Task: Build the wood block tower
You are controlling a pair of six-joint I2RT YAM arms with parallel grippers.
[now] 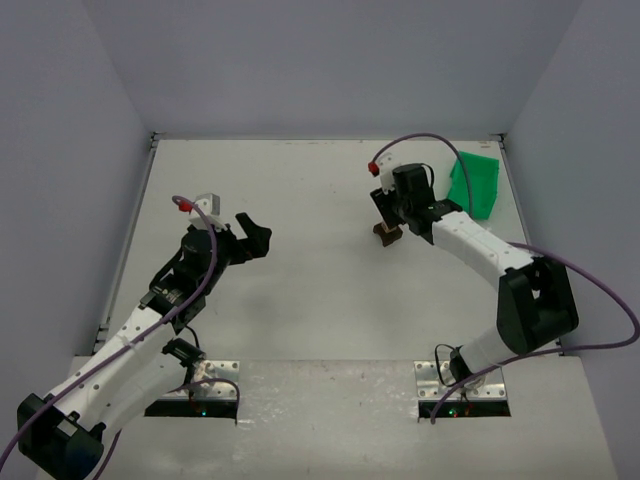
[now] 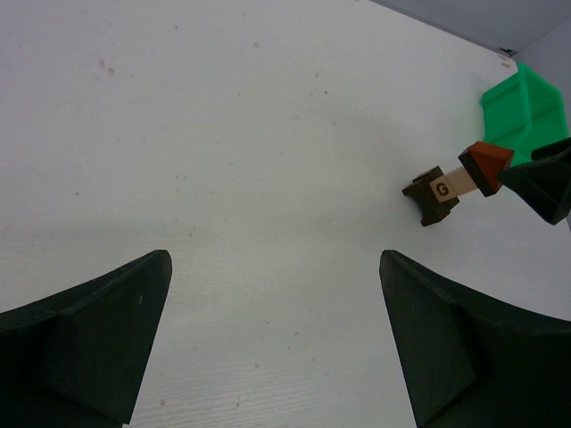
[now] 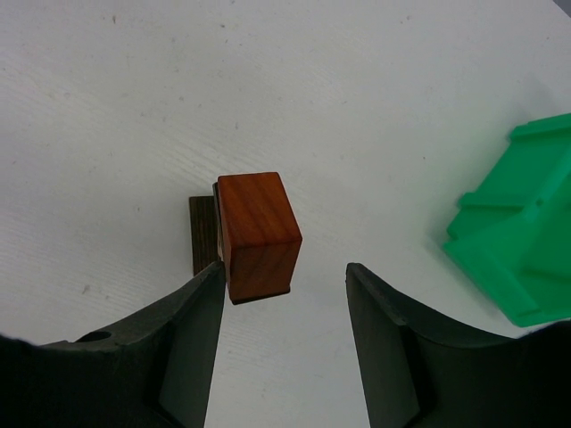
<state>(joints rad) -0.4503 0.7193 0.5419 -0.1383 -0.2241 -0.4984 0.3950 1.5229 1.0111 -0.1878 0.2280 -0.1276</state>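
Since the reddish-brown wooden block (image 3: 259, 234) sits on top of the stack, the small wood block tower (image 1: 387, 232) looks three pieces high. A dark brown block (image 2: 430, 198) lies at the base on the white surface (image 1: 300, 180), and a light tan block (image 2: 446, 186) printed with a letter G stands in the middle. The tower stands near the green plastic bin (image 1: 477, 185), on the side of it that faces the other arm, with bare surface between the two.

The right tool (image 3: 282, 272) reaches the top of the tower at a slant, its jaws apart and straddling the top block. One finger (image 3: 192, 321) is just beside or touching the block, and a plain gap shows at the other, so the block is not clamped. It appears to rest on the stack by its own weight. Coming in at a slant at the height of the top block probably keeps the fingers off the lower pieces, which are narrow and would topple at a sideways nudge.

The left tool (image 2: 275, 256) is well apart from the bin, far beyond the tower from it, with its jaws spread wide and nothing between them. It looks parked out of the way so the stacking arm has room.

The top block seems slightly offset from the dark base as seen from the right wrist, though I cannot tell whether that is real overhang or only the viewing angle. The next move calls for a straight lift away without dragging the block.
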